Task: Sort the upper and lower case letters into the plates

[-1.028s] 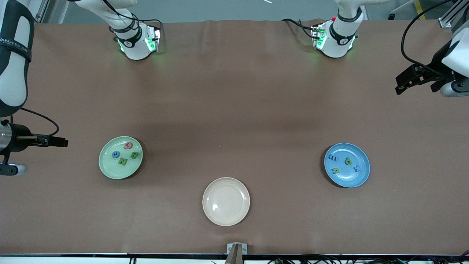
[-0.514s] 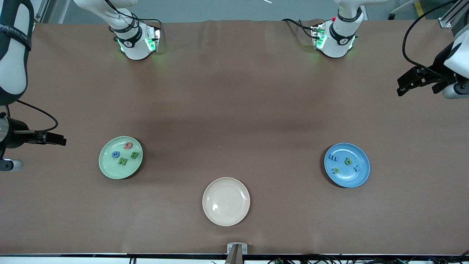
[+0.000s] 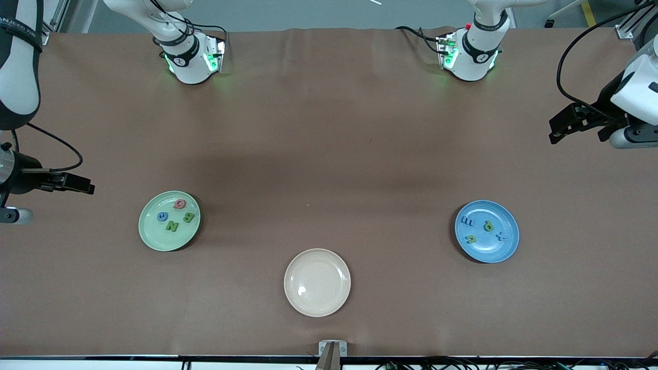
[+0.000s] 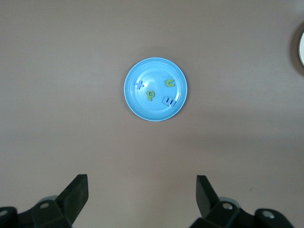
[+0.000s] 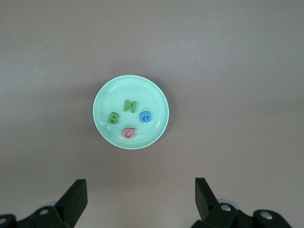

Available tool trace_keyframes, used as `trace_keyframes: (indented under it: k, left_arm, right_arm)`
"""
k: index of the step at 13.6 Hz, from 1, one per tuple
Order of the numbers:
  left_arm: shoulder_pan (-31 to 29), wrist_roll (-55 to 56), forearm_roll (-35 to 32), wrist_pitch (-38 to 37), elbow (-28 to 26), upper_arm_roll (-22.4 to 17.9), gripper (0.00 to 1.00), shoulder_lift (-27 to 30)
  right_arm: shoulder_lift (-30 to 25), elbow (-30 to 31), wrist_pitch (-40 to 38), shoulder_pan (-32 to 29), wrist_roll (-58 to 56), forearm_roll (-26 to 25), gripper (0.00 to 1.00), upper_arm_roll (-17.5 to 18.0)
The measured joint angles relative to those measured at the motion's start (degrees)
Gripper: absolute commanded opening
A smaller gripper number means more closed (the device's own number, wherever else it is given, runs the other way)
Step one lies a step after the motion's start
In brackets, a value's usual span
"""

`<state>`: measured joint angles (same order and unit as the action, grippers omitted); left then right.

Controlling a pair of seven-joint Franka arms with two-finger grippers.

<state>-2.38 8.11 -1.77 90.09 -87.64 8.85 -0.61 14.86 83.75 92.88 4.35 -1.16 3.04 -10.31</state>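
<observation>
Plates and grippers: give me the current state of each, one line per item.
Mint green plate: flat on the table, holds four letters.
Blue plate: flat on the table, holds four letters.
Cream plate: flat on the table, empty, nearest the front camera.
Left gripper: fingers open, holds nothing, up over the blue plate.
Right gripper: fingers open, holds nothing, up over the mint green plate.

2 white arms (image 3: 180, 56), black bands, black cables, green-lit bases.

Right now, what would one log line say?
green plate: four letters | blue plate: four letters | beige plate: empty | left gripper, right gripper: open, raised
</observation>
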Motion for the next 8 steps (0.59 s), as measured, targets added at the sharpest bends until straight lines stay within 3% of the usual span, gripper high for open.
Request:
trace_keyframes:
  k: [3,8]
  left_arm:
    - [0.0,0.0,0.0,0.0,0.0,0.0,1.0,-0.1]
    - [0.0,0.0,0.0,0.2,0.0,0.0,1.0,-0.1]
  right_arm:
    - [-5.4,6.2,1.1,-0.2,0.0,-0.1,1.0,0.1]
    - [-10.0,7.7,-0.8,-1.7,0.0,-2.3,1.0,2.8]
